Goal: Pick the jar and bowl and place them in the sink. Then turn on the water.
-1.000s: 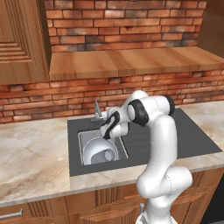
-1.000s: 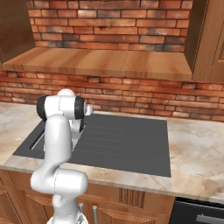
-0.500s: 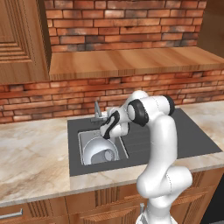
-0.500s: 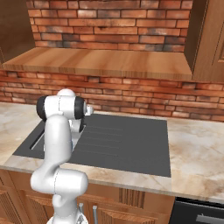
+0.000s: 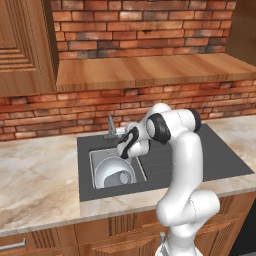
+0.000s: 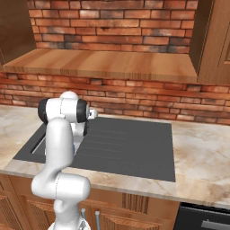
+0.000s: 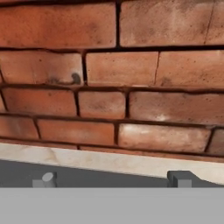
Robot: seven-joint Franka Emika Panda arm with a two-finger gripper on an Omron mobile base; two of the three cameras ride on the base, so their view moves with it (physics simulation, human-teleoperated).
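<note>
Marble counter in pale beige runs beneath a red brick wall, with one wooden shelf above the sink and wooden cabinets to the sides. One grey basin sits in a dark ribbed surround. One pale bowl lies tilted on its side inside the sink, and a small grey jar appears to rest inside the bowl, though this is hard to make out. One slim grey faucet stands at the sink's back edge. One white arm bends over the sink, its gripper just beside the faucet, fingers spread wide and holding nothing. The hand view faces the brick wall behind the sink.
</note>
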